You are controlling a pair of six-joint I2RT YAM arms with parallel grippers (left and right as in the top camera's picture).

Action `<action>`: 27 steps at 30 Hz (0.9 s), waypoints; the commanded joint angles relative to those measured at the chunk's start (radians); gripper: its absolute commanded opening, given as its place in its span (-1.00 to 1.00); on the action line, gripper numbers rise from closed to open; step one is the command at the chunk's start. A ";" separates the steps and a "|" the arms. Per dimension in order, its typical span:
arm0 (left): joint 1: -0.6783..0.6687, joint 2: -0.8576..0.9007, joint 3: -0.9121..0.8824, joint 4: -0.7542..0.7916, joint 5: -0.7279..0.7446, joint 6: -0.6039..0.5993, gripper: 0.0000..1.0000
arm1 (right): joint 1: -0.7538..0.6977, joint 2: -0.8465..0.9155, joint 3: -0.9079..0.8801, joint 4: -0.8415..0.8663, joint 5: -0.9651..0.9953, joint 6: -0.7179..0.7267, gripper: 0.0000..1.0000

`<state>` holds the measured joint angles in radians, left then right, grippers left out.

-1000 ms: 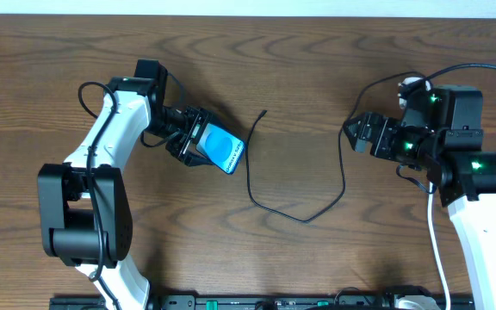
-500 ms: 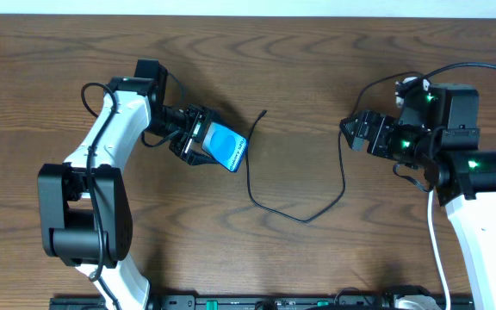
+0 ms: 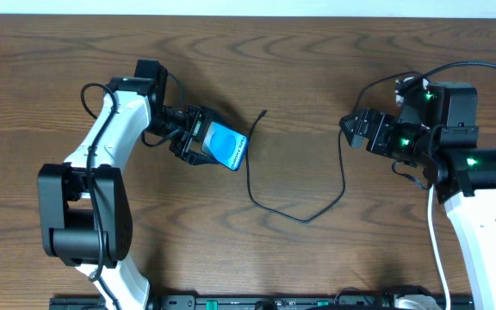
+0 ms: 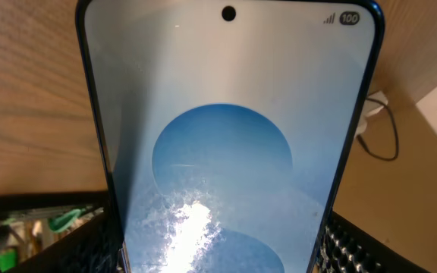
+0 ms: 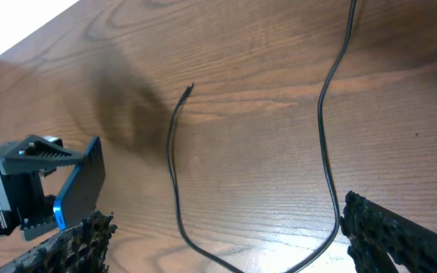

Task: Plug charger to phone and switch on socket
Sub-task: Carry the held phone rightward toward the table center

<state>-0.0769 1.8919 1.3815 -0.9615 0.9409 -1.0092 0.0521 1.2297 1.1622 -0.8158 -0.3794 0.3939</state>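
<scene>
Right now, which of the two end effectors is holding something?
The left end effector, shut on the lit blue-screened phone. The right end effector is open and empty, with the black charger cable lying loose between them.

— Brown wooden table (image 3: 317, 267), with wavy dark lines?
— Yes, all over.
— And lying on top?
— Thin black charger cord (image 3: 304, 220), bent in a big loose curve, little tip (image 3: 263, 113) at the far end.

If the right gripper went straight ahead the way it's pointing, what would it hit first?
Probably the charger cable: its near strand lies on the table just ahead of the open right gripper. Farther on is the phone in the left gripper, though depth is unclear.
</scene>
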 commanded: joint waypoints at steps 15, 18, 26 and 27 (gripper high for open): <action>-0.003 -0.032 0.006 -0.002 0.162 -0.195 0.26 | 0.009 0.001 0.020 0.012 -0.019 0.018 0.92; -0.003 -0.032 0.006 -0.002 0.209 -0.200 0.26 | 0.009 0.001 0.020 0.012 -0.016 0.018 0.92; -0.003 -0.032 0.006 -0.003 0.257 -0.201 0.26 | 0.008 0.001 0.020 0.012 -0.016 0.018 0.93; -0.003 -0.032 0.006 -0.003 0.257 -0.201 0.26 | 0.008 0.001 0.020 0.012 -0.016 0.017 0.93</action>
<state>-0.0769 1.8919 1.3815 -0.9615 1.1275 -1.2015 0.0521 1.2297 1.1622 -0.8059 -0.3893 0.4023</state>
